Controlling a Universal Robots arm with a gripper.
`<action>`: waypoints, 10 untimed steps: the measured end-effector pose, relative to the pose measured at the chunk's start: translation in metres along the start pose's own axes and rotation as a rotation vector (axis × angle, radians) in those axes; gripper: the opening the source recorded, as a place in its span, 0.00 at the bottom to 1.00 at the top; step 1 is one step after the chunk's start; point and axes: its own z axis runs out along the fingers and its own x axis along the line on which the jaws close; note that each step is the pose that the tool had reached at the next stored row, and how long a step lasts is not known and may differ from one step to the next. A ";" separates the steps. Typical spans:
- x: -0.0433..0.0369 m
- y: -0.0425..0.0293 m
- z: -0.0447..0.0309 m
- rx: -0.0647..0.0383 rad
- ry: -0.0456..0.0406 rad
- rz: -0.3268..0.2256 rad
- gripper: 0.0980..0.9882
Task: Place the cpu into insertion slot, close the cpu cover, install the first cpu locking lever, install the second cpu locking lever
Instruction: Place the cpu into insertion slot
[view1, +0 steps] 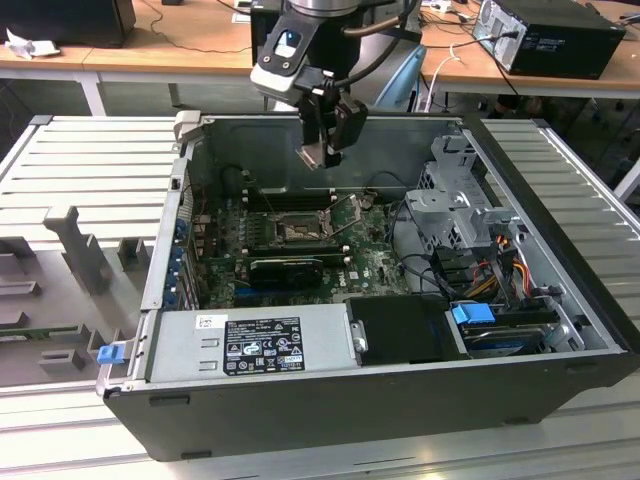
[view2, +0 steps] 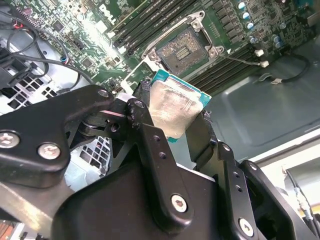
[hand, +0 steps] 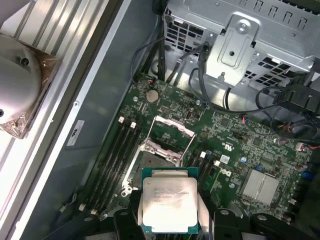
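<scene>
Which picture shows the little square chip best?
The first wrist view: the chip faces the camera flat-on. The second wrist view shows it tilted, held in the gripper. In the exterior view it is a small pale patch at the gripper's tip.

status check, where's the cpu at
Gripper shut on the cpu, hanging above the motherboard. Insertion slot uncovered, no chip in it. Nothing seen between them.

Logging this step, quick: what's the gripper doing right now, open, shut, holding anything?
Gripper: shut on the cpu, held in the air, not yet in the insertion slot.
</scene>
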 end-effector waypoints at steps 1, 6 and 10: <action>0.0000 0.0000 0.0004 -0.001 -0.0008 0.010 0.48; 0.0000 -0.0001 0.0012 -0.002 -0.0033 0.040 0.48; -0.0001 -0.0002 0.0019 -0.003 -0.0061 0.073 0.48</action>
